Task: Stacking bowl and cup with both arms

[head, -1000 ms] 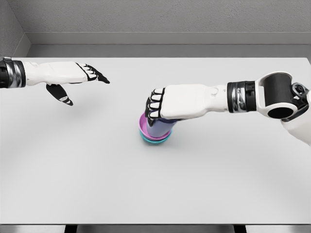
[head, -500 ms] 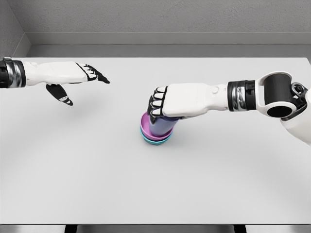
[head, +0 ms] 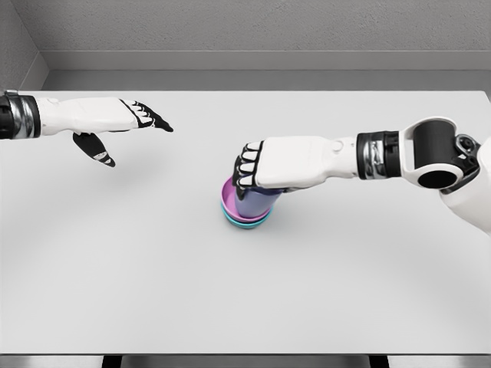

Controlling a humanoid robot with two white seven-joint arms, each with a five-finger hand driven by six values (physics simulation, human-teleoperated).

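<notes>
At far left, above the pale grey counter (head: 138,284), the left hand (head: 107,123): white, hovering, fingers (head: 150,117) stretched out and released, thumb hanging down, nothing held. Well apart from it, near the middle of the counter, a small stack: teal bowl (head: 245,221) at the bottom, resting on the counter, magenta bowl (head: 230,201) nested inside it, and a blue-violet cup (head: 255,202) standing in the magenta bowl, leaning slightly. Directly over the cup, the right hand (head: 288,162), reaching in from the right edge, palm downward, fingers (head: 247,165) curled down over the top of the cup and grasping it; cup's rim hidden under the hand. Further right, white forearm, metal wrist ring and black round joint of the right arm. Behind the counter, a grey wall (head: 253,27).
</notes>
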